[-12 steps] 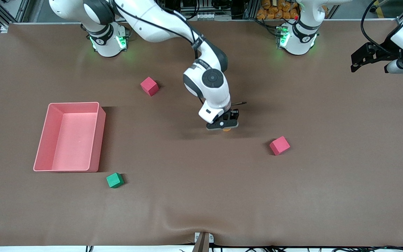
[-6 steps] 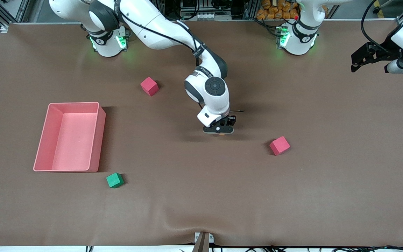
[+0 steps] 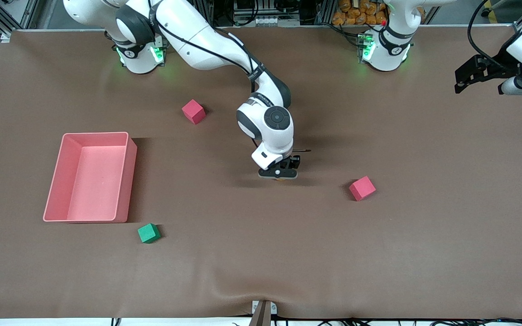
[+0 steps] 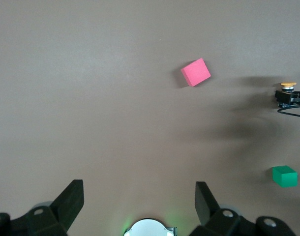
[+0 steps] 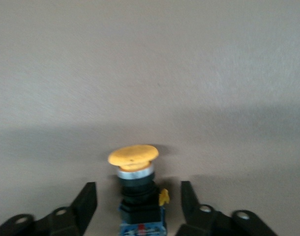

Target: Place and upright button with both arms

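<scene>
The button (image 5: 135, 184), with a black body and a round orange cap, sits near the middle of the table between the fingers of my right gripper (image 5: 138, 191). The jaws stand open, with a gap on each side of the body. In the front view my right gripper (image 3: 279, 174) is low over the table and only a sliver of the button (image 3: 281, 179) shows under it. The left wrist view shows the button's cap (image 4: 287, 86) from far off. My left gripper (image 3: 465, 77) waits open and empty above the table's left-arm end; its fingertips (image 4: 74, 192) are spread wide.
One red cube (image 3: 362, 188) lies beside the button toward the left arm's end. Another red cube (image 3: 193, 111) lies toward the right arm's base. A green cube (image 3: 148, 233) sits nearer the front camera, next to a pink tray (image 3: 127, 176).
My right gripper has come down onto the table with the button, shifting slightly, and its fingers have opened off the button. The left arm has not moved.
</scene>
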